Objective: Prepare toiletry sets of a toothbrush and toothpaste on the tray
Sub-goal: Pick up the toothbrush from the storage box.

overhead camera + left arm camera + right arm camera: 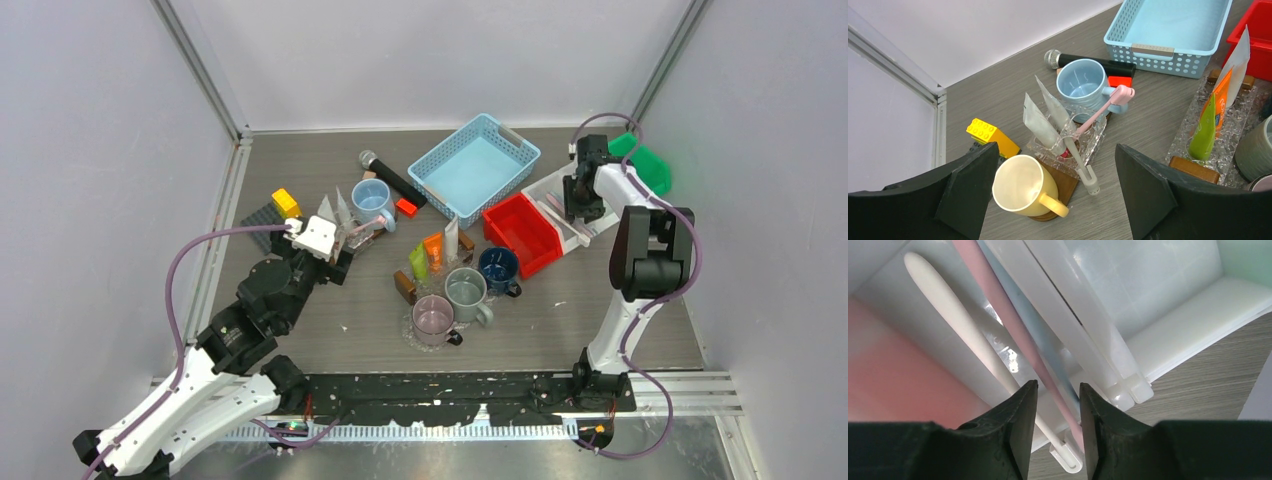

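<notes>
— Where do we find the toothbrushes?

— Several lie in the white bin (552, 195) at the far right of the desk (560, 320), between the red bin (522, 235) and the green bin (648, 165). From the right wrist we see a white toothbrush (948, 305), a pink toothbrush (1009, 320), a pale blue toothbrush (1035, 332) right beside it, and paler handles further right, all lying lengthwise side by side.

— And our right pincer (1058, 387)?

— It hangs low over that bin. Its jaws are narrow and stand on either side of the pink and pale blue handles. We cannot tell whether they pinch them.

— The left pincer (1054, 146)?

— Spread wide, holding nothing, over the yellow mug (1020, 187), which sits on a brown coaster (1065, 185).

— What do we see on the trays?

— Just beyond that mug, 1 clear tray (1095, 140) carries 2 white tubes (1040, 127) leaning upright. It also carries a second pink toothbrush (1098, 116), whose top end rests on the handle of the blue mug (1080, 82), and a whitish toothbrush (1083, 167) poking over the near edge. The second clear tray (1230, 135), to the right, holds 3 tubes: a green tube (1204, 132), an orange tube (1222, 100) and a white tube (1240, 57).

— Other containers?

— The blue basket (1128, 47) sits at the far middle, and the black microphone (1093, 64) lies between it and the blue mug. A pink mug (432, 318), a grey mug (465, 290) and a dark blue mug (497, 268) cluster near the second tray.
</notes>
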